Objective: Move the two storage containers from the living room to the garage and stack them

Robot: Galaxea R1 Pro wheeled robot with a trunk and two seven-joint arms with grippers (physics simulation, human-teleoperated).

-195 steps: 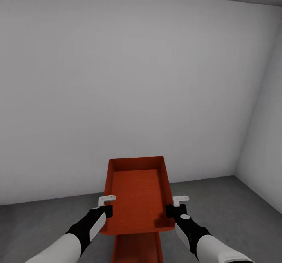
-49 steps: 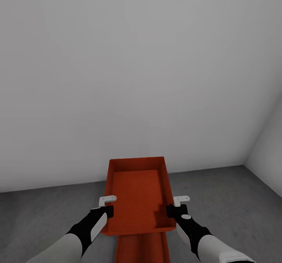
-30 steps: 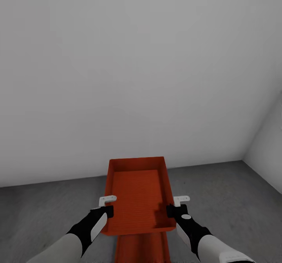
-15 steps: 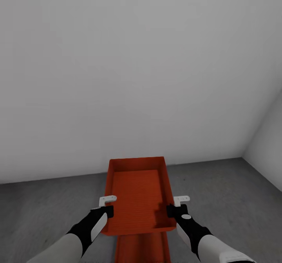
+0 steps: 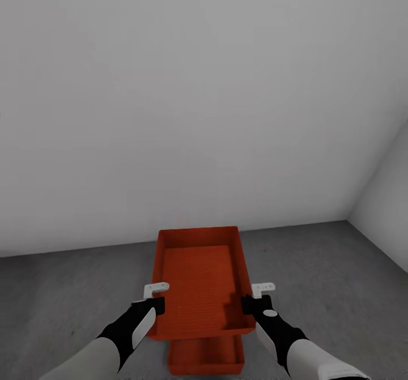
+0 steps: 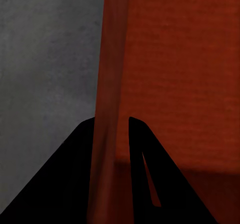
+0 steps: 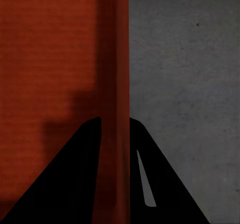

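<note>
- left tool (image 5: pixel 154 297) is pinching the upper container's (image 5: pixel 198 281) thin left wall
- that container hangs above the lower container (image 5: pixel 205 355) on the garage floor (image 5: pixel 68 289); looks light, probably flexy
- right tool (image 5: pixel 255 296) clamps the right wall

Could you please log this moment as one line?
place: garage | left pincer: shut on upper container | right pincer: same | lower container: on floor

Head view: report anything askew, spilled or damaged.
Nothing stands out. The held container sits level between the left gripper and right gripper, roughly lined up over the second container on the grey floor. Both bins look empty and intact.
</note>
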